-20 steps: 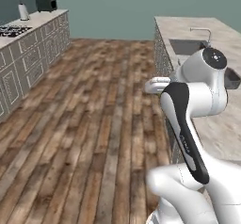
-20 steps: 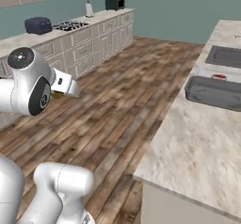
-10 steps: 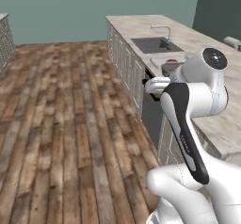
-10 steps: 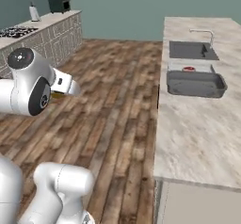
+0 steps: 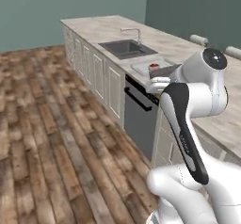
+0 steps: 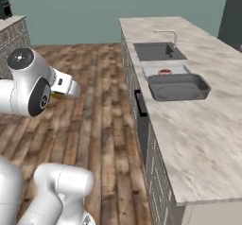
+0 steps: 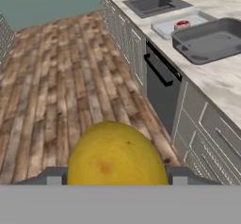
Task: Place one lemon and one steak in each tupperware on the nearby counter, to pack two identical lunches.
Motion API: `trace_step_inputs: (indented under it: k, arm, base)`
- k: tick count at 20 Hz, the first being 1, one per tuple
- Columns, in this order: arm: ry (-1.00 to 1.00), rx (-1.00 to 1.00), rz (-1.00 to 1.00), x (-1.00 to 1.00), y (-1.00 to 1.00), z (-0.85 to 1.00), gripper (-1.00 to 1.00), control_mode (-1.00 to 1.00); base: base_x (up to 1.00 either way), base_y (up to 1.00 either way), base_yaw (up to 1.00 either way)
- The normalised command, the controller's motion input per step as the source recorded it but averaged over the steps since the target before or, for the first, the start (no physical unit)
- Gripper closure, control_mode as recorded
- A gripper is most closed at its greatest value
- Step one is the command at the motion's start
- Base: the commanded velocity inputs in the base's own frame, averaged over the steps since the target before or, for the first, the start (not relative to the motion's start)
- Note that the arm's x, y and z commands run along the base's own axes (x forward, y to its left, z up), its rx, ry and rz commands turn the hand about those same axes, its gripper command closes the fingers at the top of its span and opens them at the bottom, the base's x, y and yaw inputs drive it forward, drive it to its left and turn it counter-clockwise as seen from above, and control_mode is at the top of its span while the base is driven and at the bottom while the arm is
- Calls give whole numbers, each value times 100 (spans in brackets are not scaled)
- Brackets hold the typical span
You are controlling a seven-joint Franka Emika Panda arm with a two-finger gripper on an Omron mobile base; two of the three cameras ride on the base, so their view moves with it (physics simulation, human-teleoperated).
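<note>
Between my fingers (image 7: 117, 183) sits a lemon (image 7: 117, 155), clamped from both sides; in the hand view it bulges up from six o'clock, bright yellow with a small brownish fleck on its skin. From the right base view a sliver of the same yellow shows just under my white wrist, out over the wooden floor (image 7: 56, 77) and well apart from the counter (image 6: 198, 139).

Past the lemon, toward one o'clock in the hand view, stands a dark dishwasher front (image 7: 162, 93) with a bar handle, set among light grey cabinet fronts. Above it, at about two o'clock, the deep dark grey tupperware (image 7: 209, 42) rests on the marble near the counter's edge. Touching its far side, or just beside it, lies the shallow light grey tupperware (image 7: 181, 23), and in it a small red steak (image 7: 182, 24). Farther along at twelve to one o'clock is the sink (image 7: 153, 4), with a tap behind it.

From the right base view the order along the counter reads the same: dark tupperware (image 6: 178, 87) nearest, light tupperware (image 6: 163, 70) with the steak (image 6: 165, 71) behind it, then the sink (image 6: 158, 51). I can't tell whether anything lies in the dark one; its floor looks bare grey from here.

From the left base view my own arm covers part of the dark tupperware, while the steak (image 5: 153, 67) shows as a red dot in the light tupperware (image 5: 146, 68) beside the sink (image 5: 126, 49).
</note>
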Motion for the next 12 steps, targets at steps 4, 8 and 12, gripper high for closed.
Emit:
trace_step_inputs:
  k: [4,8,12]
  arm:
    - [0,0,0,0,0,0,100,100]
    - [0,0,0,0,0,0,100,100]
    - [0,0,0,0,0,0,100,100]
  base:
    - [80,64,-46]
    - [76,63,-47]
    - [72,63,-48]
